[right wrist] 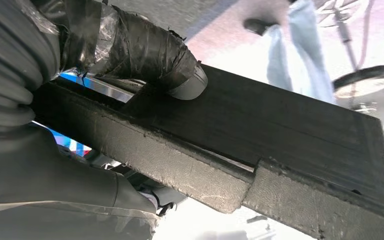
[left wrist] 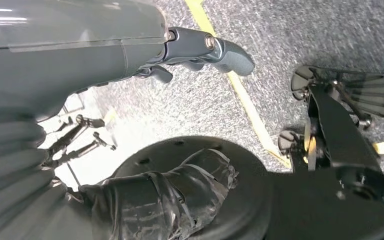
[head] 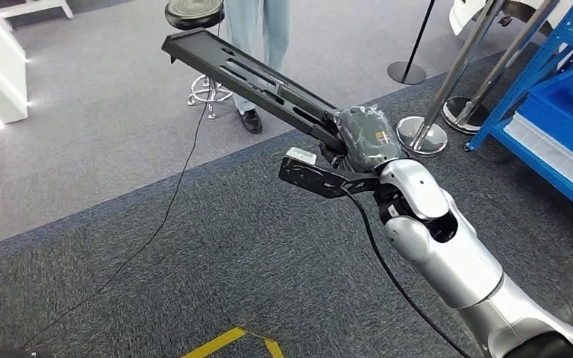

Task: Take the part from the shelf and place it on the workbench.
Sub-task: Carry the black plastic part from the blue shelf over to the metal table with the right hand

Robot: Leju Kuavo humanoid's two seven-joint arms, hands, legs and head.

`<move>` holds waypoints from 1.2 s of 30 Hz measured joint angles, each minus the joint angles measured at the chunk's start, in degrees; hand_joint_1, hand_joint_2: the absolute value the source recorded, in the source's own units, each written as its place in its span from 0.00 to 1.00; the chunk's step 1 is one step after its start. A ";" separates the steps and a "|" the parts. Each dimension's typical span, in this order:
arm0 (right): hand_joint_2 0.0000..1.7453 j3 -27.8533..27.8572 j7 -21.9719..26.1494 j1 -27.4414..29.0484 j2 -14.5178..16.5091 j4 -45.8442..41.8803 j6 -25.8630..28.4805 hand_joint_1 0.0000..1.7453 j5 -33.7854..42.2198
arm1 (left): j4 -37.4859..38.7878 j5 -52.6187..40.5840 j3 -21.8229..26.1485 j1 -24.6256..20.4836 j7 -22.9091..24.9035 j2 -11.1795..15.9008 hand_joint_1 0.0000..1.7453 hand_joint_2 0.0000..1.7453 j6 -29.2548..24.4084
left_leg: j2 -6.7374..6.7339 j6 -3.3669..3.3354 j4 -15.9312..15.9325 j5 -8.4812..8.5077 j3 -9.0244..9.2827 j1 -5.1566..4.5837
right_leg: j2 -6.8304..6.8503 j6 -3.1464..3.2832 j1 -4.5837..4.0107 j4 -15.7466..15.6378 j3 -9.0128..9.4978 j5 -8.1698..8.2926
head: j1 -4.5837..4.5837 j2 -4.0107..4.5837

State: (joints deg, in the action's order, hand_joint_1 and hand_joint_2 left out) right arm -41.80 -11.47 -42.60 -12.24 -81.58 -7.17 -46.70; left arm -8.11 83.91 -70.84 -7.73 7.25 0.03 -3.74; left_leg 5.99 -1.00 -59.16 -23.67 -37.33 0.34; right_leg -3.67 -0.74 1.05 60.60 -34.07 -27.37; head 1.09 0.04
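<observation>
Part (head: 246, 78) held in right hand (head: 365, 138): matte black, long slots along its length. Right hand: dark grey cover, small orange-white label. Left hand (left wrist: 130, 55): glossy grey, thumb wrapped in black tape. Carpet (head: 231, 253) below right hand: dark grey speckle, yellow tape line (head: 227, 341). Shelf (head: 559, 127) right of right hand: blue. Person's trousers (head: 257, 30) beyond part: light blue; shoe black.
</observation>
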 joint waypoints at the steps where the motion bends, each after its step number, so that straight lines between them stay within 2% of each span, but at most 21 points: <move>1: 1.00 0.01 0.00 -0.05 -0.07 -0.14 -0.02 1.00 0.04 | 0.00 0.00 0.00 0.00 -0.04 0.00 0.00 1.00 0.00 | 0.58 0.43 0.03 0.21 -0.31 0.06 | -0.30 0.08 -0.08 -0.57 0.21 -0.12 | 0.02 0.00; 3: 1.00 0.03 -0.03 -0.08 -0.11 -0.31 -0.05 1.00 0.09 | 0.00 0.00 0.00 0.14 -0.08 0.04 0.00 1.00 0.00 | 1.25 1.17 0.18 0.59 -0.77 0.29 | 0.88 0.54 -0.10 -0.94 0.29 0.25 | 0.01 0.00; 5: 1.00 0.03 -0.05 -0.21 -0.13 -0.47 -0.07 1.00 0.10 | 0.00 0.00 0.00 0.34 -0.10 0.09 0.00 1.00 0.00 | -1.13 1.78 -1.68 -0.65 -1.84 0.15 | 2.16 1.18 0.07 -1.35 0.44 0.66 | 0.31 0.00; 7: 1.00 0.04 -0.04 -0.30 -0.16 -0.63 -0.07 1.00 0.11 | 0.00 0.00 0.01 0.34 -0.16 0.12 0.00 1.00 -0.02 | -4.43 2.32 -7.91 -4.02 -4.59 0.15 | 3.48 1.55 0.00 -1.51 0.51 0.80 | 0.65 0.00; 9: 1.00 0.04 -0.04 -0.20 -0.19 -0.66 -0.11 1.00 0.13 | 0.00 0.00 0.02 0.17 -0.25 0.12 0.00 1.00 -0.09 | -5.30 2.69 -14.44 -6.52 -7.44 0.34 | 5.00 1.67 -0.13 -1.49 0.48 0.78 | 0.72 0.00; 10: 1.00 0.04 -0.04 -0.11 -0.20 -0.65 -0.14 1.00 0.14 | 0.00 -0.01 0.02 0.09 -0.27 0.13 0.00 1.00 -0.14 | -5.41 2.78 -15.41 -6.46 -7.75 0.38 | 5.75 1.68 -0.14 -1.49 0.48 0.75 | 0.74 0.00; 12: 1.00 0.03 -0.04 -0.06 -0.20 -0.65 -0.17 1.00 0.15 | 0.00 -0.02 0.02 0.06 -0.31 0.21 0.00 1.00 -0.21 | -6.21 2.76 -10.81 -3.77 -4.98 0.40 | 7.16 1.59 -0.13 -1.47 0.54 0.63 | 0.74 0.00; 14: 1.00 0.03 -0.04 -0.17 -0.20 -0.66 -0.16 1.00 0.15 | 0.00 -0.03 0.02 0.09 -0.33 0.31 0.00 1.00 -0.27 | -8.87 2.36 -3.17 -1.34 -0.84 0.00 | 8.36 1.27 -0.39 -1.41 0.64 0.41 | 0.77 0.00; 16: 1.00 0.04 -0.02 -0.28 -0.21 -0.67 -0.15 1.00 0.14 | 0.00 -0.05 0.02 0.00 -0.38 0.33 0.00 1.00 -0.31 | -10.10 1.58 0.10 -0.87 0.65 -0.49 | 9.47 0.85 -0.88 -1.39 0.68 0.24 | 0.78 0.00; 18: 1.00 0.03 0.02 -0.29 -0.22 -0.67 -0.15 1.00 0.14 | 0.00 -0.07 0.02 -0.06 -0.42 0.33 0.00 1.00 -0.34 | -8.60 0.74 0.36 -0.62 0.56 -0.55 | 10.63 0.36 -1.02 -1.44 0.79 0.01 | 0.74 0.00; 19: 1.00 0.03 0.03 -0.27 -0.22 -0.67 -0.15 1.00 0.13 | 0.00 -0.08 0.02 -0.02 -0.42 0.32 0.00 1.00 -0.37 | -7.91 0.39 0.58 -0.46 0.62 -0.48 | 10.19 0.07 -0.89 -1.10 0.76 -0.44 | 0.65 0.00; 20: 1.00 0.03 0.03 -0.28 -0.23 -0.67 -0.15 1.00 0.13 | 0.00 -0.08 0.02 0.02 -0.43 0.32 0.00 1.00 -0.39 | -7.25 -0.02 0.81 -0.27 0.72 -0.37 | 9.01 -0.16 -0.69 0.05 0.34 -1.39 | 0.51 0.00; 22: 1.00 0.03 0.04 -0.25 -0.32 -0.66 -0.15 1.00 0.13 | 0.00 -0.09 0.01 0.04 -0.43 0.33 0.00 1.00 -0.44 | -6.10 -0.59 1.07 0.03 0.76 -0.22 | 5.43 -0.38 -0.44 5.83 -2.22 -4.69 | 0.12 0.00; 24: 1.00 0.03 0.04 0.06 -0.44 -0.64 -0.15 1.00 0.13 | 0.00 -0.09 0.01 -0.04 -0.44 0.38 0.00 1.00 -0.49 | -4.70 -0.84 1.03 0.15 0.60 -0.24 | 3.87 -0.43 -0.45 13.17 -5.84 -7.51 | -0.03 0.00; 25: 1.00 0.02 0.03 0.29 -0.49 -0.63 -0.16 1.00 0.13 | 0.00 -0.09 0.02 -0.06 -0.48 0.40 0.00 1.00 -0.50 | -3.87 -0.87 0.97 0.17 0.55 -0.25 | 3.71 -0.45 -0.44 14.85 -6.77 -7.57 | -0.04 0.00; 27: 1.00 0.01 0.04 0.52 -0.50 -0.63 -0.16 1.00 0.13 | 0.00 -0.10 0.02 -0.06 -0.56 0.43 0.00 1.00 -0.50 | -2.15 -0.83 0.67 0.16 0.51 -0.22 | 3.36 -0.38 -0.31 11.85 -5.59 -4.70 | -0.06 0.00; 29: 1.00 0.01 0.04 0.44 -0.55 -0.63 -0.16 1.00 0.13 | 0.00 -0.11 0.01 0.02 -0.63 0.42 0.00 1.00 -0.50 | -0.63 -0.50 0.22 0.07 0.28 -0.17 | 0.96 -0.22 0.04 4.21 -2.22 -1.10 | -0.06 0.00; 31: 1.00 0.02 -0.07 0.55 -0.86 -0.75 -0.19 1.00 0.11 | 0.00 -0.18 0.00 -0.01 -0.70 0.41 0.00 1.00 -0.51 | 0.63 0.18 -0.07 0.23 -0.31 -0.06 | -1.11 0.00 0.30 -0.06 -0.44 0.17 | -0.01 0.00; 33: 1.00 0.30 -0.57 1.87 -2.08 -1.84 -0.32 1.00 0.08 | 0.00 -0.56 -0.04 0.06 -0.51 0.41 0.00 1.00 -0.54 | 2.01 0.96 0.09 0.65 -0.77 0.21 | -0.37 0.35 0.16 -0.52 -0.20 0.26 | 0.02 0.00; 34: 1.00 0.74 -0.83 3.18 -3.14 -3.00 -0.42 1.00 0.07 | 0.00 -0.99 -0.09 0.17 -0.26 0.42 0.00 1.00 -0.57 | 1.75 1.23 -0.03 0.60 -0.96 0.25 | 0.43 0.60 0.09 -0.77 0.06 0.38 | -0.01 0.00; 36: 1.00 2.50 -1.02 6.72 -5.91 -5.81 -0.55 1.00 0.05 | 0.00 -2.46 -0.31 0.36 0.17 0.43 0.00 1.00 -0.65 | -1.26 1.64 -2.51 -1.01 -2.07 0.05 | 2.15 1.14 0.08 -1.41 0.83 0.53 | 0.36 0.00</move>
State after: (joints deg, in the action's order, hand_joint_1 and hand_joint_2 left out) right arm -39.29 -12.50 -35.88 -18.15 -87.39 -7.72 -46.65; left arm -8.11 81.45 -71.15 -7.38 7.42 0.46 -4.39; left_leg 4.74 0.64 -61.67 -24.68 -39.40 0.39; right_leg -1.52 0.39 1.12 59.19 -33.24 -26.85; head 1.44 0.04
